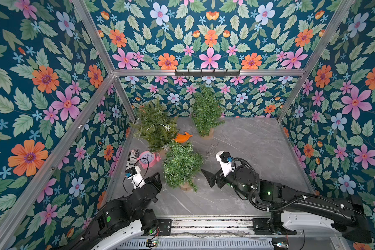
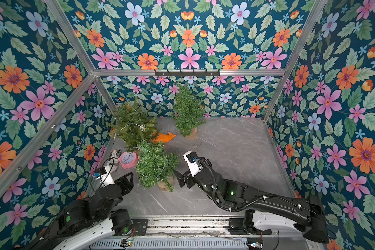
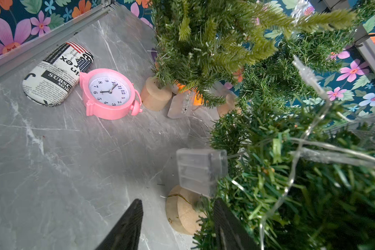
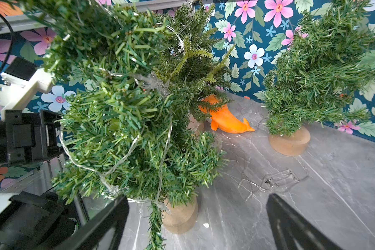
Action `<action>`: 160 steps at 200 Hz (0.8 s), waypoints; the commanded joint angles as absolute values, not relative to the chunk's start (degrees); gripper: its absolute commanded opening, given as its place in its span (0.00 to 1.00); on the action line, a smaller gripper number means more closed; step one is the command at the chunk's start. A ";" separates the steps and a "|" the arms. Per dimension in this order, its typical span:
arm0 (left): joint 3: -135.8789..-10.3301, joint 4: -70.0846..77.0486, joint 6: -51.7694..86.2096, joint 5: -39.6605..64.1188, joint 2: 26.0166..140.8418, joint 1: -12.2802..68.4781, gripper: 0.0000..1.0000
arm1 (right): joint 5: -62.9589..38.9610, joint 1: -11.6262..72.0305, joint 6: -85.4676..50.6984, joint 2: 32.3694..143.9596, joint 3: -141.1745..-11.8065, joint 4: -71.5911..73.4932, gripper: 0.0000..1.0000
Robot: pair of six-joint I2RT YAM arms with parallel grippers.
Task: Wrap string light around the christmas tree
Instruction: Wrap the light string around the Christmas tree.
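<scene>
Left gripper (image 3: 177,207), shown with jaws parted and nothing held between them, was placed just beside the lower branches of the near tree (image 1: 182,166). The string light (image 3: 312,125) was seen looped round that tree. Its clear battery box (image 3: 200,171) appeared to hang against the foliage above the wooden base (image 3: 182,214).

The step in hand was judged to be the release of the string's end. To be done well, the fingers would have to be drawn straight away from the branches, so that no wire is caught and no loop dragged down. The hanging box might better be tucked among the branches or lowered to the table (image 1: 258,151), since its weight could loosen the winding.

The right gripper (image 1: 211,178), spread wide and empty, was held at the tree's other side, where the tree could be steadied. Farther off were recorded a pink clock (image 1: 147,159), an orange toy (image 1: 182,137), a second tree (image 1: 156,127) strung with lights and a bare third tree (image 1: 206,110).
</scene>
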State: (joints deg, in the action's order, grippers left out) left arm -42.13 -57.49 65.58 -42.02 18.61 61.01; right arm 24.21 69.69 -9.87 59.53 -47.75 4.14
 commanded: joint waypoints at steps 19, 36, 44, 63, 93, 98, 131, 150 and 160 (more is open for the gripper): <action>-43.13 -54.96 58.67 -44.67 18.59 60.95 0.56 | 25.03 69.69 -7.39 58.81 -49.18 4.57 1.00; -42.63 -50.02 53.67 -44.94 18.21 60.96 0.56 | 24.60 69.69 -5.43 58.15 -49.81 4.57 1.00; -42.46 -46.98 51.22 -44.91 18.25 60.96 0.56 | 24.28 69.70 -4.27 57.80 -50.27 4.57 1.00; -42.74 -42.23 47.39 -44.70 19.36 60.96 0.55 | 22.06 69.65 0.25 56.76 -52.00 4.44 1.00; -44.59 -38.62 43.85 -43.89 22.65 60.93 0.54 | 19.89 69.70 9.49 54.57 -57.73 3.14 1.00; -44.85 -38.35 43.62 -43.92 23.04 60.97 0.54 | 19.68 69.65 11.13 54.37 -58.47 4.16 1.00; -43.87 -36.12 42.00 -44.18 23.10 60.91 0.54 | 12.12 69.68 18.83 54.62 -62.86 10.15 1.00; -42.94 -34.60 41.27 -43.94 21.95 60.92 0.55 | 5.35 69.68 21.42 56.68 -65.28 13.70 1.00; -42.68 -34.24 41.07 -43.86 21.21 60.97 0.55 | 1.83 69.69 22.61 58.35 -66.51 15.18 1.00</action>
